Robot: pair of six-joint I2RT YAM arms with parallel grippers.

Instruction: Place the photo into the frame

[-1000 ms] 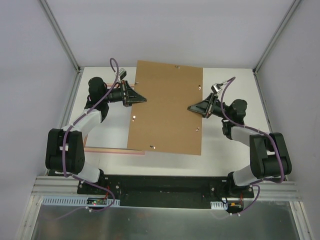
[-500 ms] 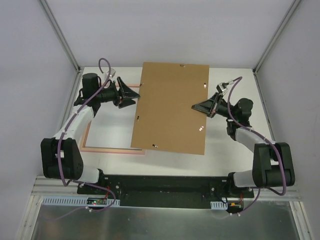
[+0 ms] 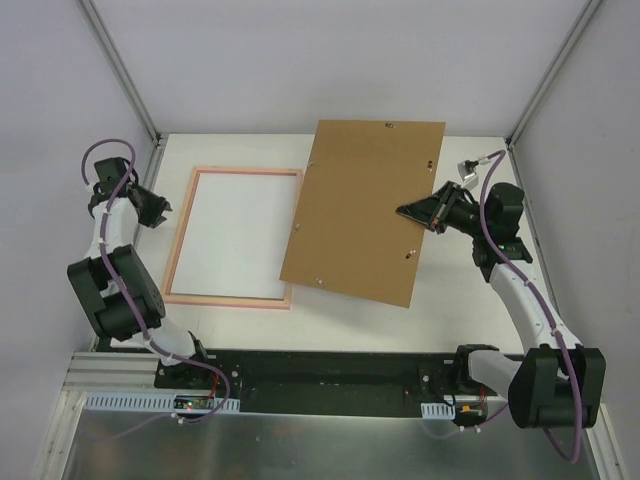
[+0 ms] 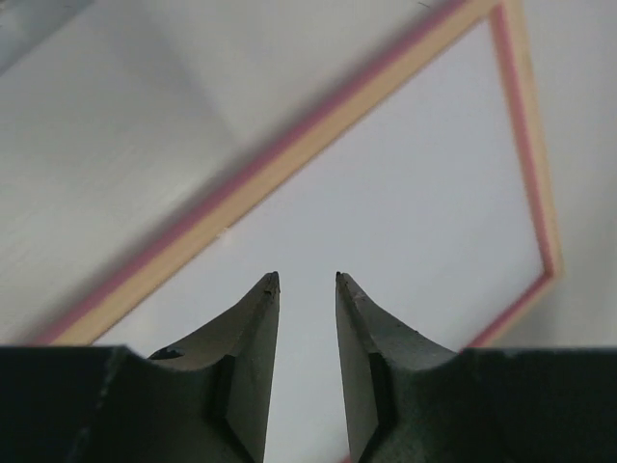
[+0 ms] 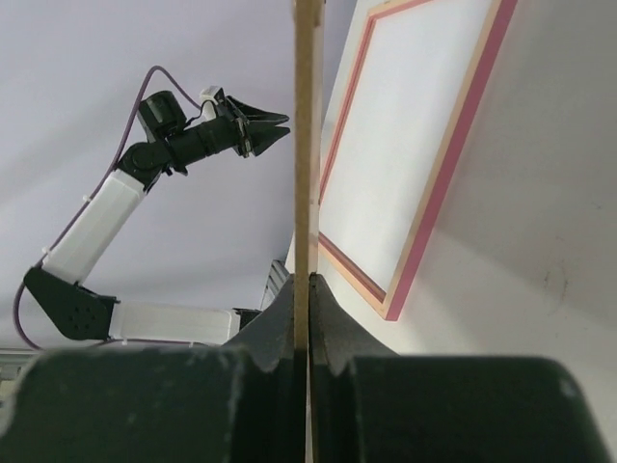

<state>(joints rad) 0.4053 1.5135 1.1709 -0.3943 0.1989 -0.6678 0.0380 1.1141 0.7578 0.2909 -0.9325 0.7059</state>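
Observation:
The frame [image 3: 180, 235] lies flat on the left half of the table, pink and peach edged. A white sheet [image 3: 238, 234] fills its opening; no printed side shows, so I cannot tell whether it is the photo's back. My right gripper [image 3: 405, 211] is shut on the right edge of the brown backing board [image 3: 360, 215] and holds it tilted, its left part over the frame's right edge. The right wrist view shows the board [image 5: 307, 145] edge-on between the gripper's [image 5: 308, 285] jaws. My left gripper [image 3: 160, 207] is open and empty, left of the frame; in its wrist view [image 4: 307, 280] it points at the frame [image 4: 289, 154].
Small metal tabs [image 3: 409, 254] dot the board's edges. Grey enclosure walls with metal posts [image 3: 120, 70] surround the table. The arm bases sit on a black rail [image 3: 330, 370] at the near edge. The left arm [image 5: 193, 140] shows in the right wrist view.
My right gripper has carried the board to the right, uncovering most of the frame. My left gripper has left the board's left edge and swung out to the far left.

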